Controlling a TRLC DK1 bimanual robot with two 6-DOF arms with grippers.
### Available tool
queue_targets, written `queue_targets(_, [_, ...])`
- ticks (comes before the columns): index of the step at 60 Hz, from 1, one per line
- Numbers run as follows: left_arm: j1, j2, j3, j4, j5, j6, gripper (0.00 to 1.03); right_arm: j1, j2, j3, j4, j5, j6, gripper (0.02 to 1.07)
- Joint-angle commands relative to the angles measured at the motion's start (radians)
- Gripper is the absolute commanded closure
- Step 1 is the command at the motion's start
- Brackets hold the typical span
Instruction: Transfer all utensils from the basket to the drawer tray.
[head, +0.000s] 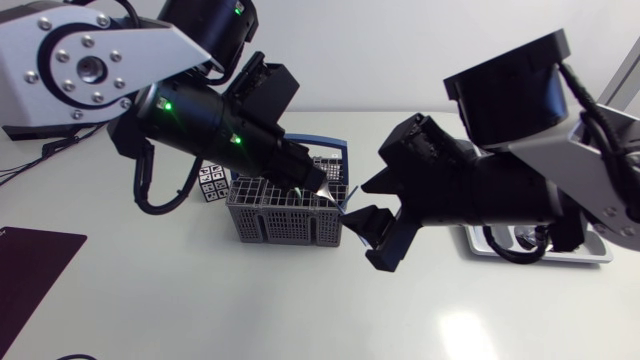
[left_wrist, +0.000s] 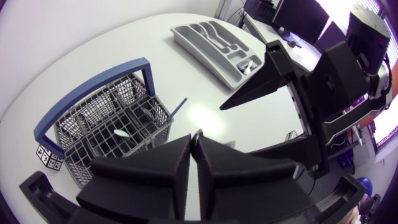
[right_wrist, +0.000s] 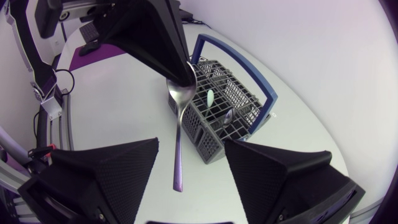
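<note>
— Left tool?
— Its matte wedge fingers pinch a shiny steel spoon by the bowl, with the grey wire basket just below.
— Right tool?
— Spread wide, with the spoon's slim handle ahead of it, untouched. The moulded grey tray sits well behind it on the bench.

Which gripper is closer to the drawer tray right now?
Right. The right gripper hangs between basket and drawer tray; the left gripper, holding a spoon, is by the basket, farther away.
</note>
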Motion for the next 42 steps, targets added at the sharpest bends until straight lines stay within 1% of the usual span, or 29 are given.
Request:
queue_targets(1, [0.009,0.022,0.041,-0.014,0.025,-0.03,0.98,0.011,0.038,0.034,0.02,-0.001,0.018,0.49])
queue_targets(7, [0.012,0.023,0.042,-0.016,0.05,-0.03,0.98,0.014,0.06,0.042,0.027,0.002,0.018,0.57])
queue_targets(15, [0.017,0.027,0.044,-0.02,0.073,-0.033,0.98,0.014,0.086,0.051,0.032,0.004,0.015,0.57])
queue_targets(19, [0.02,0.027,0.045,-0.022,0.076,-0.033,0.98,0.016,0.096,0.054,0.033,0.004,0.011,0.64])
queue_targets(24, [0.023,0.027,0.045,-0.023,0.082,-0.033,0.98,0.017,0.101,0.056,0.035,0.007,0.011,0.66])
queue_targets(40, [0.027,0.027,0.042,-0.026,0.083,-0.033,0.98,0.023,0.104,0.054,0.033,0.013,0.001,0.97])
queue_targets(42, [0.027,0.027,0.042,-0.025,0.083,-0.033,0.98,0.023,0.102,0.054,0.033,0.011,0.001,0.97])
